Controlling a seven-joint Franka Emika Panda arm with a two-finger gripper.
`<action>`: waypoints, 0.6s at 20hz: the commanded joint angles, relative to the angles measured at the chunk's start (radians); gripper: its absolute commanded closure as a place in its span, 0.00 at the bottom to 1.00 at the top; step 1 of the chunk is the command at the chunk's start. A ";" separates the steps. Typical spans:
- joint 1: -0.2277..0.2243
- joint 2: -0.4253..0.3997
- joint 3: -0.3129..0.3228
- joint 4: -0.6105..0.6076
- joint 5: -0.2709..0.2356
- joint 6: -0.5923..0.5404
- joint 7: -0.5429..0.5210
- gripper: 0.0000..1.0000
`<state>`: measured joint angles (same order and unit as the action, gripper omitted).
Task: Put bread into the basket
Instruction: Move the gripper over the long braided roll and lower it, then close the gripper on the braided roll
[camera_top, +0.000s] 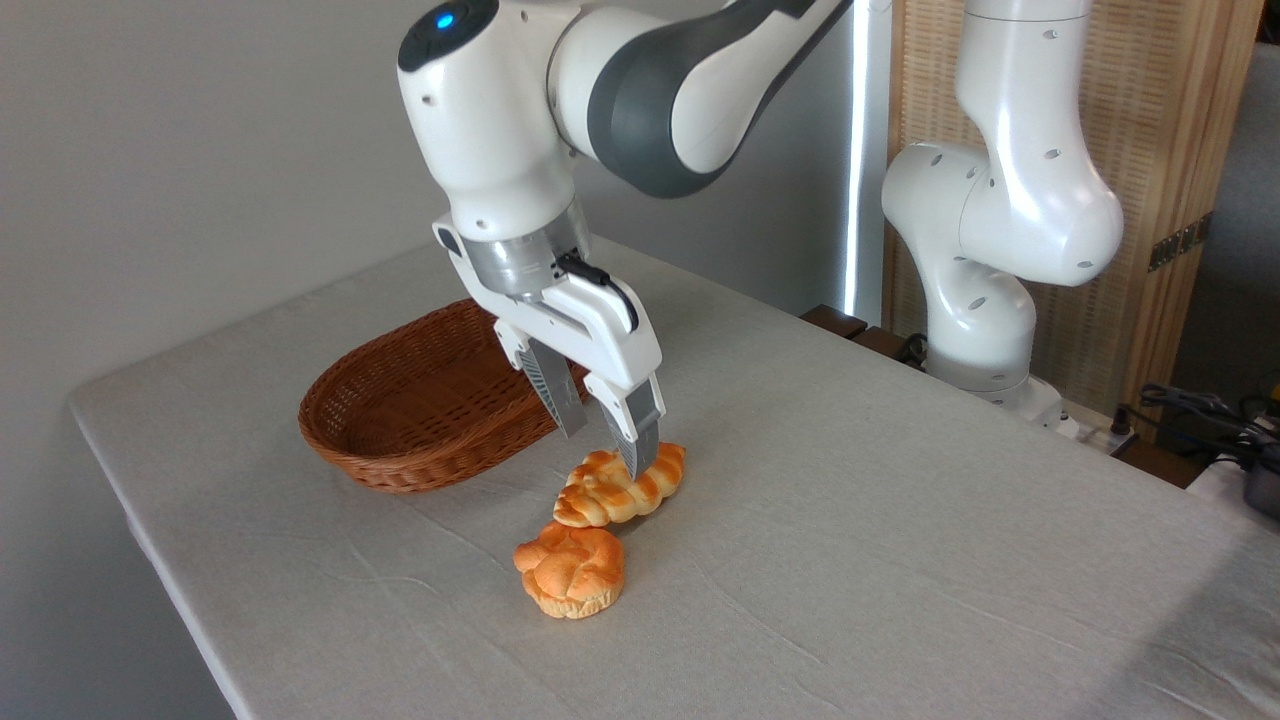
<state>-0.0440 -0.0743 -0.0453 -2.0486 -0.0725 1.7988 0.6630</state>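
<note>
The bread (612, 492), a braided golden-orange loaf with pale stripes, lies on the table just right of the basket (425, 405), an oval reddish-brown wicker one with nothing in it. My gripper (605, 445) hangs open right over the loaf. One finger (637, 430) overlaps the loaf's top from in front, the other (556, 395) stands beside the basket's right end, above the table. Nothing is held between them.
A round knotted orange bun (570, 570) sits just in front of the loaf, nearly touching it. The robot base (985, 330) stands at the table's far right edge. A grey cloth (850, 560) covers the table; cables lie at the far right.
</note>
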 joint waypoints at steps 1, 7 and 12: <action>0.001 0.014 0.005 -0.004 0.011 0.045 0.010 0.00; 0.010 0.036 0.009 -0.004 0.011 0.057 0.010 0.00; 0.018 0.044 0.009 -0.004 0.019 0.057 0.012 0.00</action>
<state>-0.0256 -0.0345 -0.0428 -2.0493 -0.0713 1.8397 0.6630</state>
